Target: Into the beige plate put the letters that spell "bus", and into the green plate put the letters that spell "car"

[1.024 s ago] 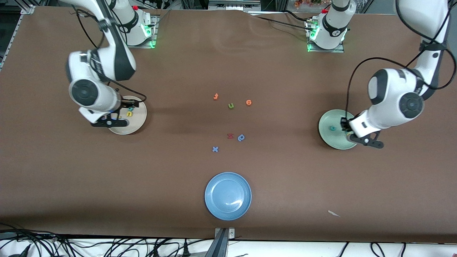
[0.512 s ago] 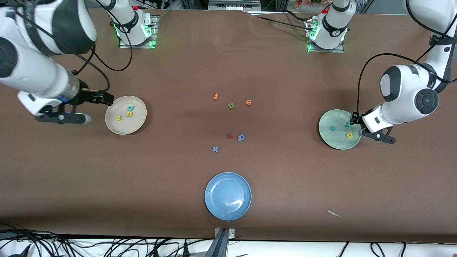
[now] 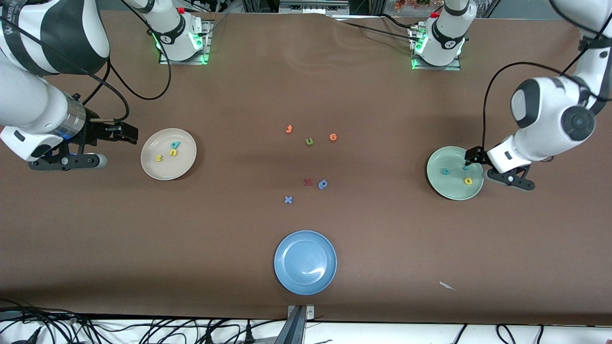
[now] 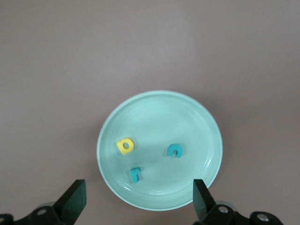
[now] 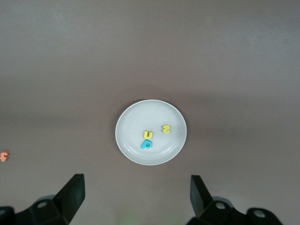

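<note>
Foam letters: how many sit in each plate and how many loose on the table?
beige plate: 3 (yellow s, yellow u, teal b)
green plate: 3 (teal c, teal r, yellow a)
blue plate: 0
loose on table: 6
Total: 12

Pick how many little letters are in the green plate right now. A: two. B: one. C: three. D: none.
C: the green plate holds three letters, a yellow a, a teal c and a teal r.
</note>
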